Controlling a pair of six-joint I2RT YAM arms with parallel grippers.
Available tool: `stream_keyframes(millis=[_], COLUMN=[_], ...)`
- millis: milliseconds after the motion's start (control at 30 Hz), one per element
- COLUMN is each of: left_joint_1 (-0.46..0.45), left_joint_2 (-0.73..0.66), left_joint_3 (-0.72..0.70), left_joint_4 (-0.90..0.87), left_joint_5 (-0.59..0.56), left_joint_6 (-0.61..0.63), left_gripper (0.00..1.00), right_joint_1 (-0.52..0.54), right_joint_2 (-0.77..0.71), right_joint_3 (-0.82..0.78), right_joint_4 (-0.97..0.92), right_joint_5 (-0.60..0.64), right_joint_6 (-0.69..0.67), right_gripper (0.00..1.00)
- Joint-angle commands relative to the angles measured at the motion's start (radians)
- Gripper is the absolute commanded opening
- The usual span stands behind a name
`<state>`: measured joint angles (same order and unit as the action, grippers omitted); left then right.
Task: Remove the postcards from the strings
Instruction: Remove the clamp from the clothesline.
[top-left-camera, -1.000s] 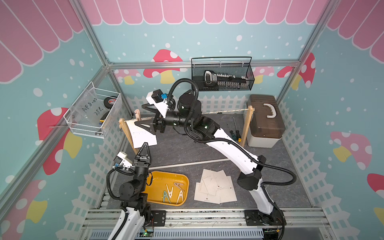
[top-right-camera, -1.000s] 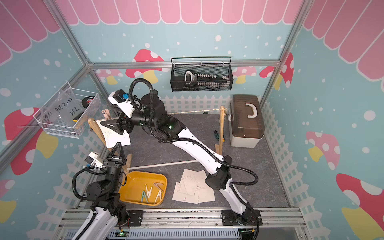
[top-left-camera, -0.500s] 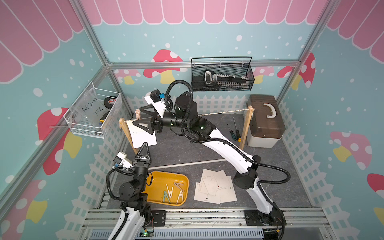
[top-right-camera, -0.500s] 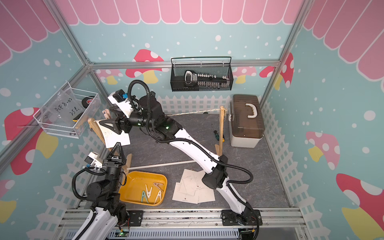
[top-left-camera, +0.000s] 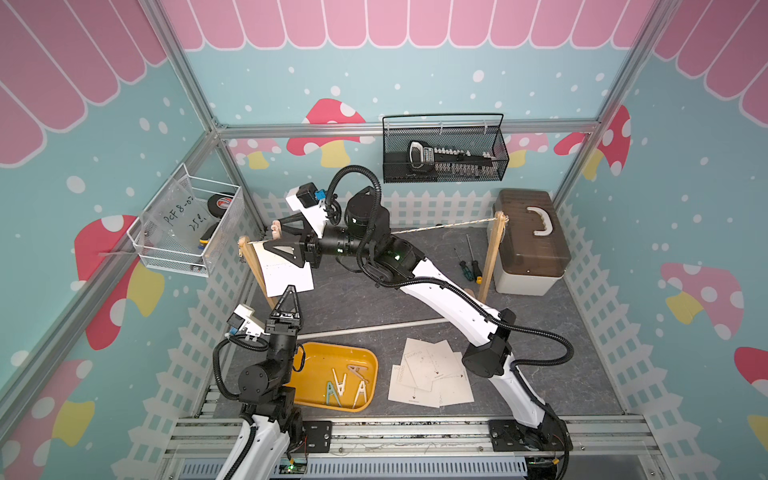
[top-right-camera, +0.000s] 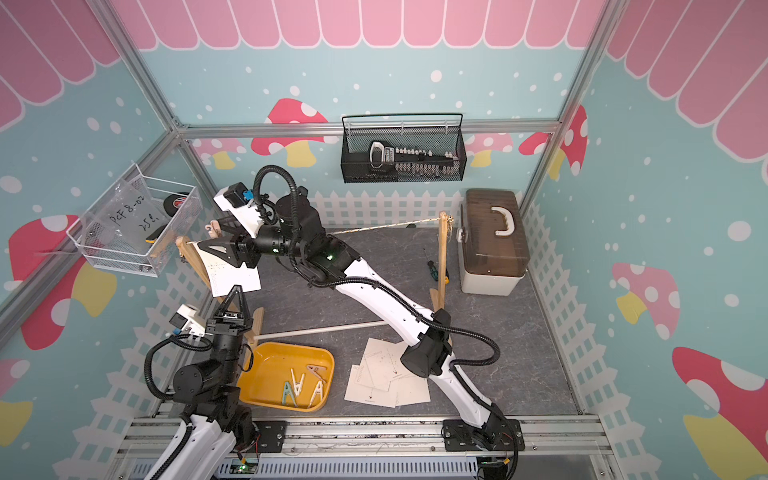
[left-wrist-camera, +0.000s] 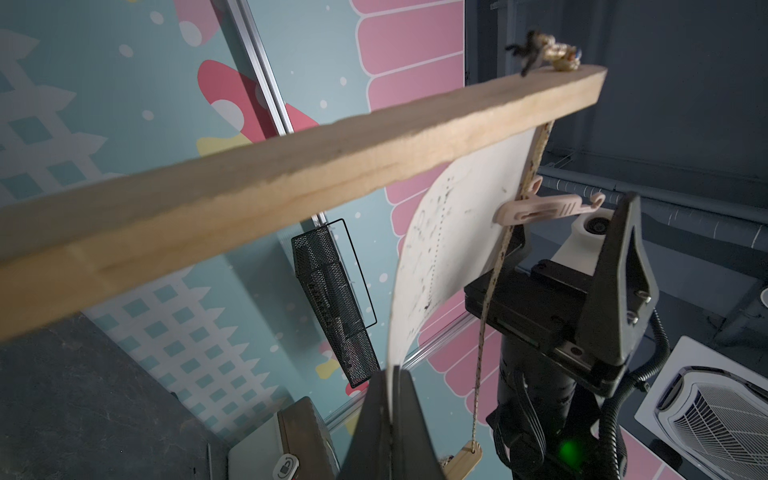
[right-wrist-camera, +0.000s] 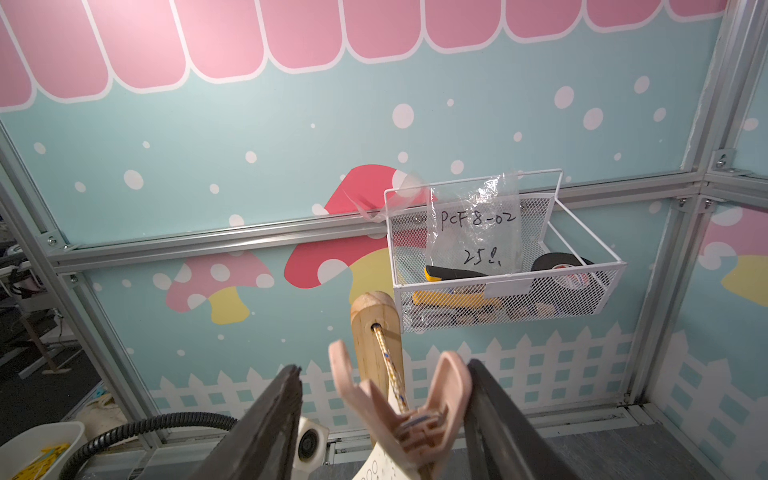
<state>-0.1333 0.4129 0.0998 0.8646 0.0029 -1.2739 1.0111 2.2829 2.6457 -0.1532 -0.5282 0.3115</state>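
Right wrist view: the right gripper (right-wrist-camera: 382, 365) stands half open astride the pink clothespin (right-wrist-camera: 407, 411) on the string (right-wrist-camera: 388, 361) — not yet squeezing. Beneath it, the left gripper (left-wrist-camera: 392, 374) is closed on the hanging postcard (left-wrist-camera: 453, 232). Pulling before the pin opens could tear the card — or tip the post (right-wrist-camera: 365, 316).

White links (top-left-camera: 444, 299), black joints (top-left-camera: 486, 359), ribbed cables (top-left-camera: 356, 168), black left gripper (top-left-camera: 290, 291)

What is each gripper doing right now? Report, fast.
Left gripper: shut on the hanging postcard, at its lower edge.
Right gripper: open, jaws astride the pink clothespin, not yet squeezing it.
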Motion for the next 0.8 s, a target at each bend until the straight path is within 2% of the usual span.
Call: stream_keyframes(millis=[0,267,767], left_joint_1=[0.000,0.000,0.004], left_joint_2=[-0.014,-0.028,-0.040], left_joint_3=[-0.009,-0.006,-0.002], left_joint_4=[0.010,-0.008,-0.016], left_joint_5=[-0.010,-0.010,-0.009], left_joint_6=[-0.001,-0.003,0.000], left_gripper=[0.01,0.02,0.00], right_joint_1=[0.014,0.015,0.014], right_joint_2=[0.027,0.036,0.028], right_joint_3=[0.013,0.000,-0.007], right_joint_4=[0.043,0.099,0.109], right_joint_5=[-0.038,-0.063,-0.027], right_joint_6=[-0.006,-0.020,-0.052], right_gripper=[0.58,0.45,0.28])
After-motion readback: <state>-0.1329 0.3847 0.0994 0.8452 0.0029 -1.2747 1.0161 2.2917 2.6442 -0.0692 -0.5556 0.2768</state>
